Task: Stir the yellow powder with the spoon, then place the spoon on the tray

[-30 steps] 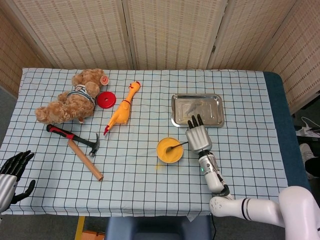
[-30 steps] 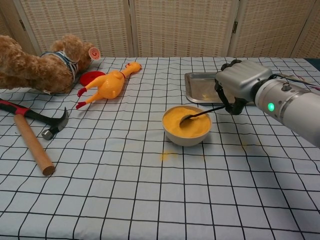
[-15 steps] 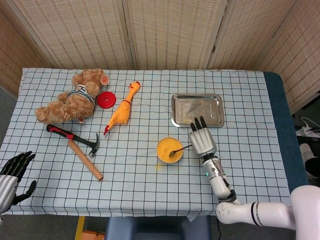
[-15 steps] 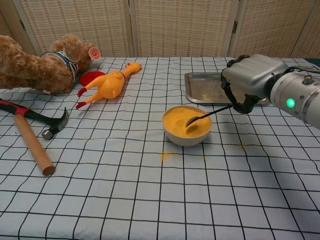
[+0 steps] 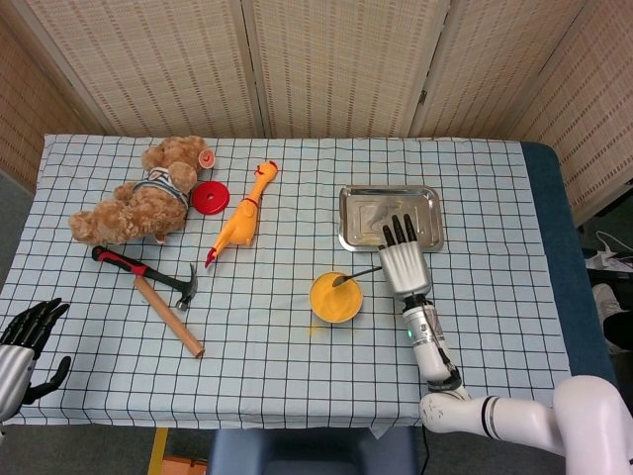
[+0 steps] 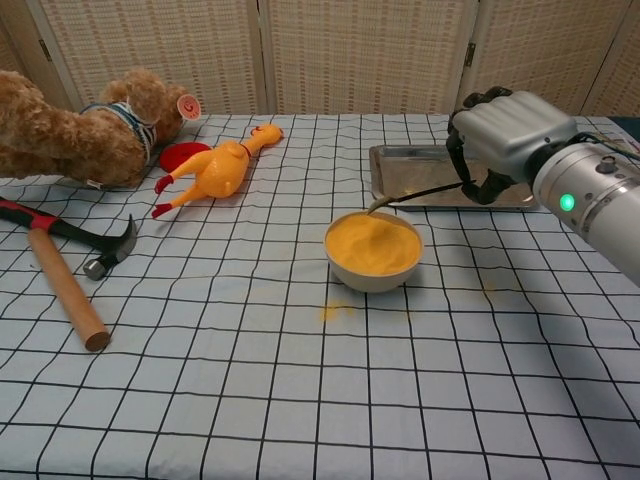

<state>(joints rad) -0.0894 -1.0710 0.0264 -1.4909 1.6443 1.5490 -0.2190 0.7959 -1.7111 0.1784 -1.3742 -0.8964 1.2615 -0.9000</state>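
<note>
A white bowl [image 5: 335, 298] [image 6: 373, 252] of yellow powder sits mid-table. My right hand [image 5: 403, 263] [image 6: 505, 135] grips a dark spoon [image 5: 354, 275] [image 6: 412, 196] by its handle. The spoon's tip hangs just above the bowl's far rim, out of the powder. Behind the bowl lies the metal tray [image 5: 390, 218] [image 6: 395, 172], with the right hand over its near edge. My left hand [image 5: 24, 341] stays open at the table's near left corner, holding nothing.
A teddy bear [image 5: 143, 198], a red disc [image 5: 210, 197], a rubber chicken [image 5: 242, 216] and a hammer [image 5: 153, 288] lie on the left half. A little spilled yellow powder [image 6: 335, 312] marks the cloth in front of the bowl.
The right hand has lifted the spoon out of the powder and moved back toward the tray. The left hand has not moved.
</note>
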